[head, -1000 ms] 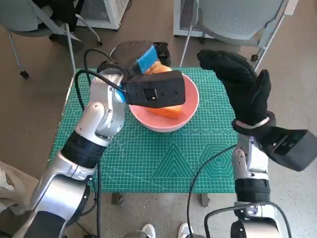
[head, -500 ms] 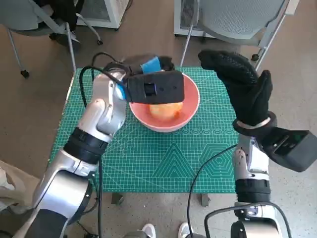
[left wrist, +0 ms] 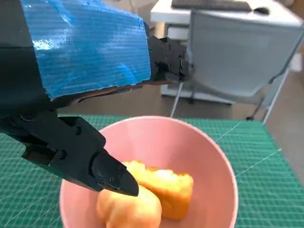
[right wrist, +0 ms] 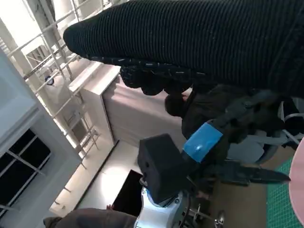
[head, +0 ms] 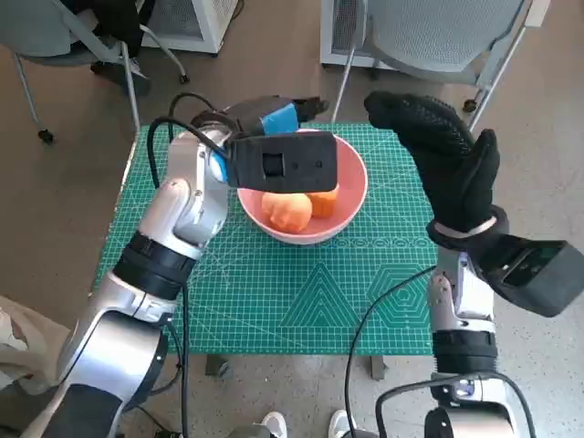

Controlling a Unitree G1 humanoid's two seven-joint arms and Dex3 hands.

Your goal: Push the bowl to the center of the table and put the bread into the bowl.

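The pink bowl (head: 351,196) stands on the green mat near the table's far middle, with orange-yellow bread (head: 294,208) lying inside it. The left wrist view shows the bread (left wrist: 156,190) as two lumps on the floor of the bowl (left wrist: 209,156). My left hand (head: 274,117) hovers above the bowl's far left rim with its fingers apart and nothing in them; its taped back (left wrist: 90,47) and a fingertip (left wrist: 114,178) sit over the bowl. My right hand (head: 447,155) is raised above the table's right side, fingers extended, holding nothing.
A green cutting mat (head: 301,292) covers the small table. Grey chairs (head: 429,36) stand beyond the far edge, and another chair (head: 55,36) at the far left. A person (right wrist: 95,218) shows in the right wrist view. A shoe (head: 274,424) is at the near edge.
My left hand has opened and let go of the bread. The bread has dropped from under the hand and now lies uncovered in the bowl. My right hand has stayed put.
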